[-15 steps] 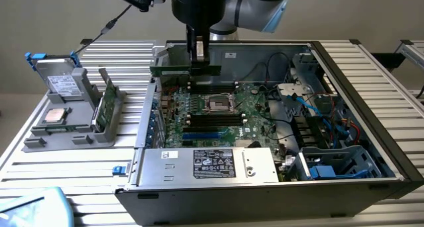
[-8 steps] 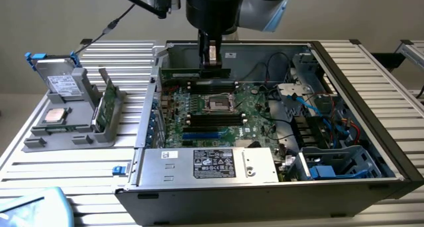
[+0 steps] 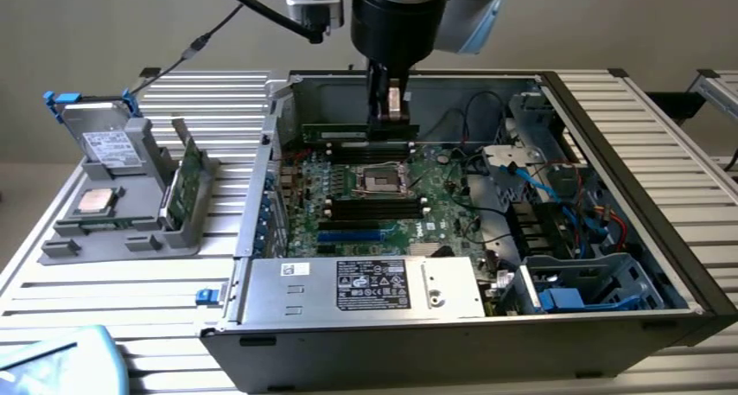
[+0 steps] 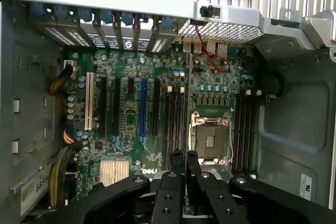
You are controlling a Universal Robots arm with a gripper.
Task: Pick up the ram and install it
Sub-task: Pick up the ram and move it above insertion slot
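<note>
One green ram (image 3: 341, 134) is pinched tight in my gripper (image 3: 392, 123), up over the open computer case (image 3: 461, 356). In the exterior view, I see it at twelve o'clock from the square socket (image 3: 381, 181).

you're working at a robotics lab bench: an open computer case (image 3: 461, 347) with its motherboard (image 3: 444, 196) bare lies on a slatted metal table (image 3: 116, 291), a grey fixture (image 3: 148, 183) beside it holds loose parts, and a robot arm (image 3: 398, 15) hangs over the case, a plain wall (image 3: 92, 23) behind.
</note>
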